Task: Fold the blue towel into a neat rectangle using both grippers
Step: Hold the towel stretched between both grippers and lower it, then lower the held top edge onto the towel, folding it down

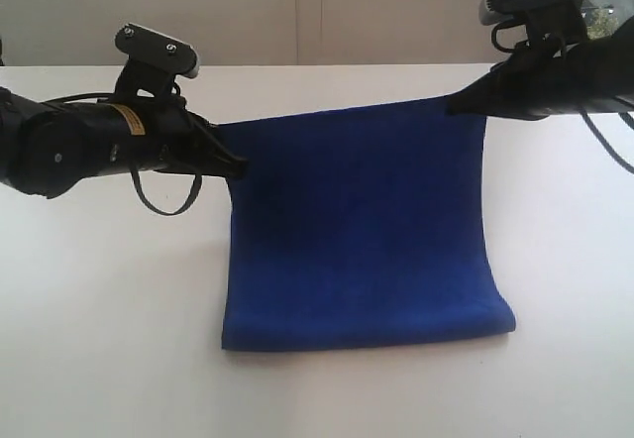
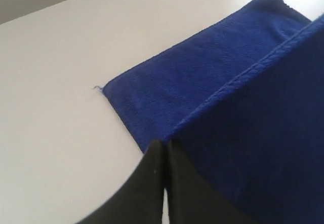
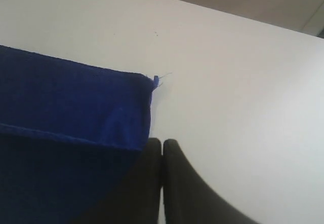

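Note:
The blue towel (image 1: 357, 230) is held up off the white table by its two far corners, and its near part curves down to a fold lying on the table. My left gripper (image 1: 238, 167) is shut on the left raised corner. In the left wrist view its gripper (image 2: 164, 145) pinches the stitched edge, with the lower layer of the towel (image 2: 202, 77) flat on the table beyond. My right gripper (image 1: 454, 106) is shut on the right raised corner. The right wrist view has its gripper (image 3: 162, 144) closed at the hem, and the towel (image 3: 66, 97) shows a loose thread at its lower corner.
The white table (image 1: 99, 339) spreads out on every side of the towel. A pale wall runs behind its far edge. Black cables loop under the left arm (image 1: 69, 146) and off the right arm (image 1: 584, 71).

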`<state>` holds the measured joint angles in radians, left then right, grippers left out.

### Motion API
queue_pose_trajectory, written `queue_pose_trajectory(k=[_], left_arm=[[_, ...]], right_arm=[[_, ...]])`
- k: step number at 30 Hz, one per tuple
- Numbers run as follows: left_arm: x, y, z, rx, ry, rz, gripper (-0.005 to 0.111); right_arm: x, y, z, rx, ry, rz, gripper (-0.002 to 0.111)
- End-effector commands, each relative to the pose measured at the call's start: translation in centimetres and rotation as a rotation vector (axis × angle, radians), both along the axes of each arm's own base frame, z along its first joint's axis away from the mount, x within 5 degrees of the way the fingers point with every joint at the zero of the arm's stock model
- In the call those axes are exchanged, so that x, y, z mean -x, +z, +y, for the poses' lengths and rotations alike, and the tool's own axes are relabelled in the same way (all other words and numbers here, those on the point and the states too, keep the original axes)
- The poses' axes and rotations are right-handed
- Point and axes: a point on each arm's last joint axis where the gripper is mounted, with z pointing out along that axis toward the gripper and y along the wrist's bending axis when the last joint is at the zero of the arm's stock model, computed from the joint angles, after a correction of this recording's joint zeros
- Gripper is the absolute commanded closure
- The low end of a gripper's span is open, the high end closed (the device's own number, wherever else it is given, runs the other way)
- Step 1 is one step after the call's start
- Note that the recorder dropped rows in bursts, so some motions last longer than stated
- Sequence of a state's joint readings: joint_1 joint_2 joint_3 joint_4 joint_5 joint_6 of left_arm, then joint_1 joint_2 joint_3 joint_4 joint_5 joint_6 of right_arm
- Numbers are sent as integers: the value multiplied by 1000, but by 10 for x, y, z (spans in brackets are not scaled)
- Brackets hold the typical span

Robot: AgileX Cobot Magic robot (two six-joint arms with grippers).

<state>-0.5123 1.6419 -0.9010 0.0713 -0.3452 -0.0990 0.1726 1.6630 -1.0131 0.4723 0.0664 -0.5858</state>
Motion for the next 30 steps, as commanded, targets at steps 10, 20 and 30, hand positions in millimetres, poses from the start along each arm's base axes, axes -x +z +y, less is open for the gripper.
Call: queue_pose_trajectory(k=[10, 20, 30], left_arm=[[-25, 43, -9, 15, 1, -69, 107], [-38, 40, -13, 3, -1, -84, 107], [-61, 6, -4, 17, 62, -51, 107]], right_arm=[[-31, 6, 3, -10, -27, -74, 108], [-39, 16, 3, -14, -36, -124, 108], [-52, -12, 3, 6, -59, -105, 108]])
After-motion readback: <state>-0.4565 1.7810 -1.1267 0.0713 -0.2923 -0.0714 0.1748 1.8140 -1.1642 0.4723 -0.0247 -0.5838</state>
